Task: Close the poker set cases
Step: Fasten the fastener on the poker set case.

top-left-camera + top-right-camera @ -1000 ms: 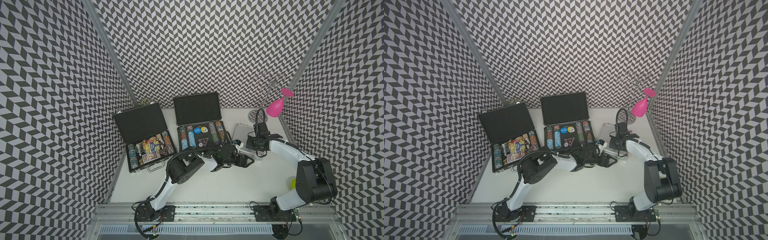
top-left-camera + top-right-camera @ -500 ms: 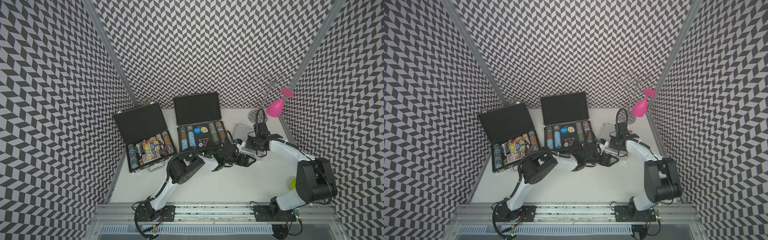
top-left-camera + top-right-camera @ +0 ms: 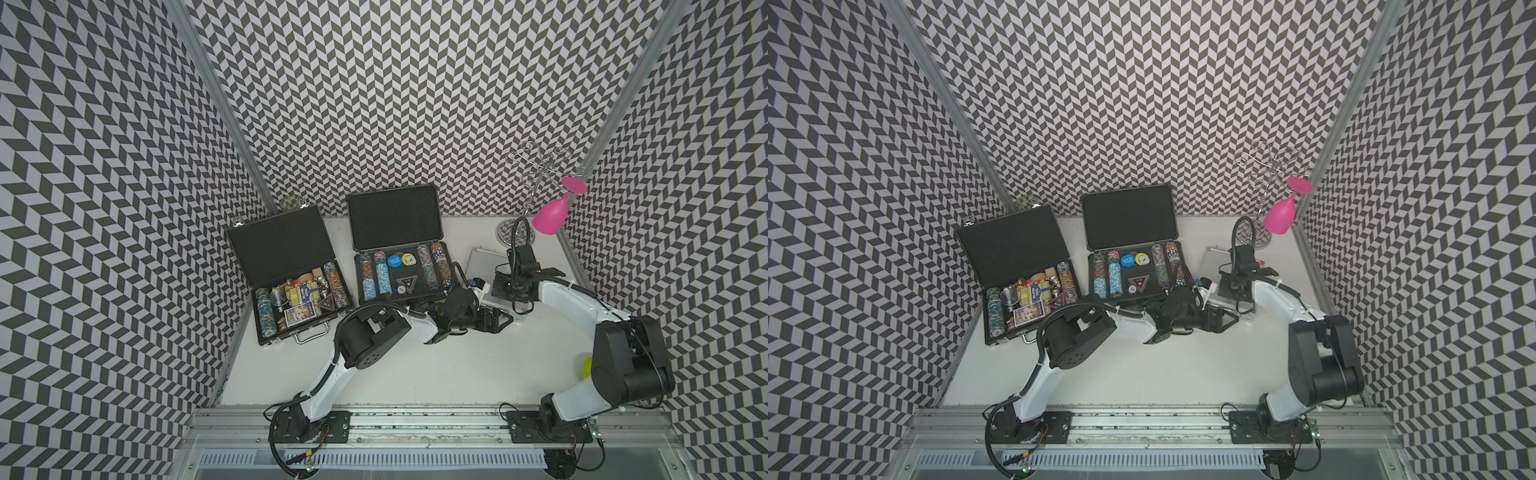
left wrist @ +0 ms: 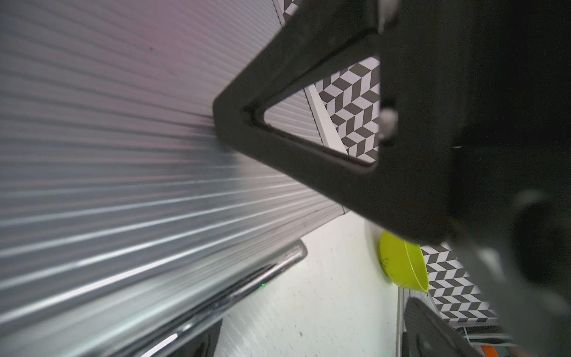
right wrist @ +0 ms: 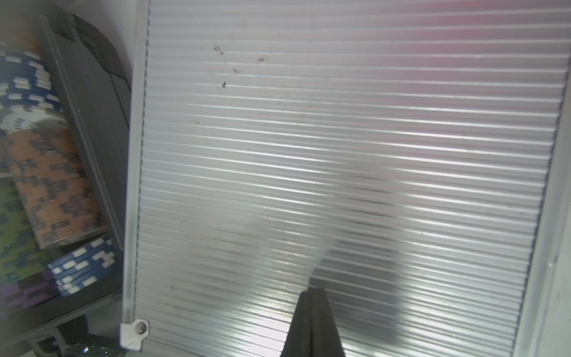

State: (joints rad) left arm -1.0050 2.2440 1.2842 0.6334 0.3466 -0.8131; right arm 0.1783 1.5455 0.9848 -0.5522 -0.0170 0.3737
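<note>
Three poker set cases lie on the white table. The flat black case [image 3: 282, 249] and the thick dark grey case [image 3: 395, 216] stand open, chips showing, in both top views. The silver aluminium case [image 3: 482, 266] has its ribbed lid [image 5: 309, 139] lowered. My right gripper [image 5: 312, 296] is shut, its tips resting on that lid [image 4: 92, 154]. My left gripper [image 3: 498, 322] is open at the silver case's front edge, next to its chrome handle [image 4: 247, 278], holding nothing. One of its fingers [image 4: 414, 324] fills much of the left wrist view.
A wire glass rack [image 3: 540, 166] with a hanging pink glass [image 3: 550, 216] stands at the back right corner. A yellow-green bowl [image 3: 587, 365] sits by the right wall, behind the right arm. Patterned walls close in three sides.
</note>
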